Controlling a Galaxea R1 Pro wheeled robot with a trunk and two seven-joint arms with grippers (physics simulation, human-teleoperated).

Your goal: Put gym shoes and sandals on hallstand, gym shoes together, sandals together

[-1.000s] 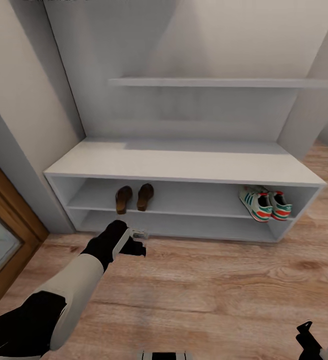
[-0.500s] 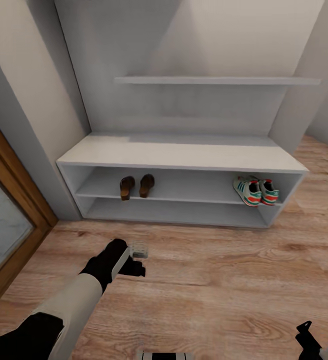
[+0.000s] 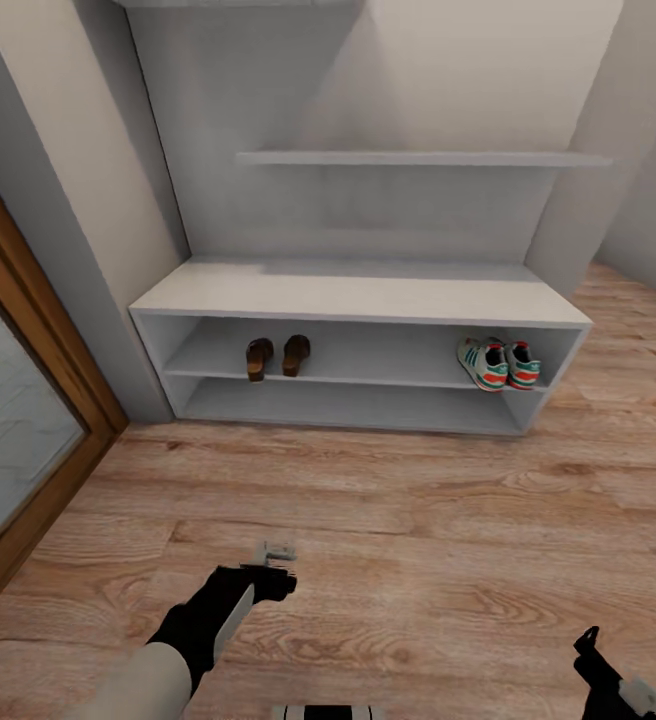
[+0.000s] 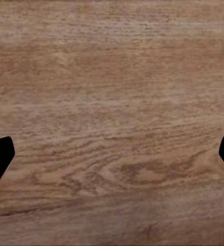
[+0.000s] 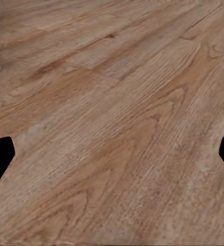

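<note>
With all four shoes on the hallstand's (image 3: 358, 300) upper shelf, I judge the placing done and only a clean retreat left.

Both sandals (image 3: 277, 357) sit side by side near the shelf's left end, and both gym shoes (image 3: 497, 362) sit touching at its right end. My left gripper (image 3: 278, 578) hangs spread and empty over the corridor floor (image 3: 418, 540), well apart from the sandals. My right gripper (image 3: 590, 655) is low, also spread and empty in its wrist view. I'd keep both arms tucked and avoid nudging the rack.
</note>
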